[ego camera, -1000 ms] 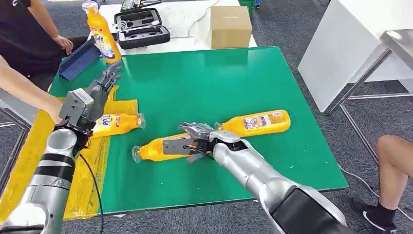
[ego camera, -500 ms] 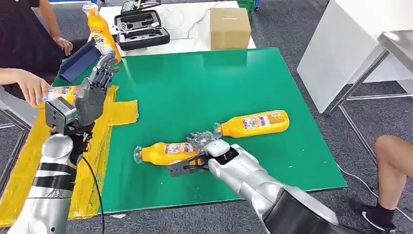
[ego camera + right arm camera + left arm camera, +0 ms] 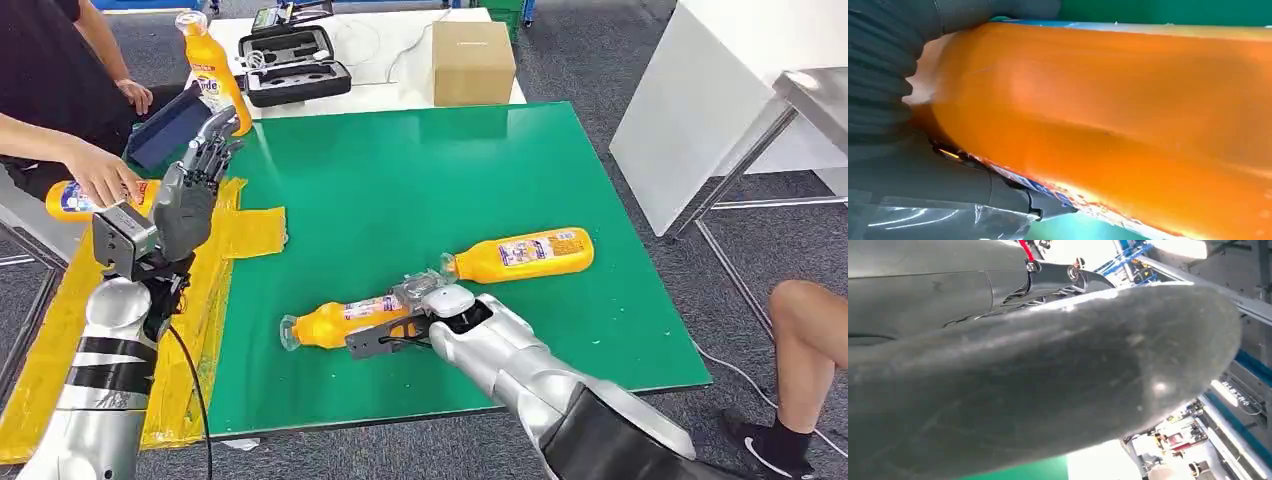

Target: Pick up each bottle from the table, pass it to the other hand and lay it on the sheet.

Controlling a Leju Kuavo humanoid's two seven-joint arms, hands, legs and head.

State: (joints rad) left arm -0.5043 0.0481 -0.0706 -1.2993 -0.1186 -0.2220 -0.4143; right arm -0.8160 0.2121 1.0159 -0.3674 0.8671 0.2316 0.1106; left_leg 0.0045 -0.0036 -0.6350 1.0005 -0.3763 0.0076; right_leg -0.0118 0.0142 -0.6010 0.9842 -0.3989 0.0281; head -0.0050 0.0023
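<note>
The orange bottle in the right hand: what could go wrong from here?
1. The right hand grips the orange bottle near its base end, so the long neck side may sag or slip in the lift.
2. The second bottle lies close behind and could be knocked.
3. A person's hand is near the left hand, risking contact during the handover.

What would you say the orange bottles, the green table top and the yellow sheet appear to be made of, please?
The orange bottles, one gripped by the right hand, look like glossy plastic: smooth sheen, printed labels, clear caps. The green table top seems a smooth, slightly glossy mat or laminate, as it faintly mirrors the cardboard box. The yellow sheet looks like thin plastic film or fabric, judging by its wrinkles; which one is unclear.
</note>
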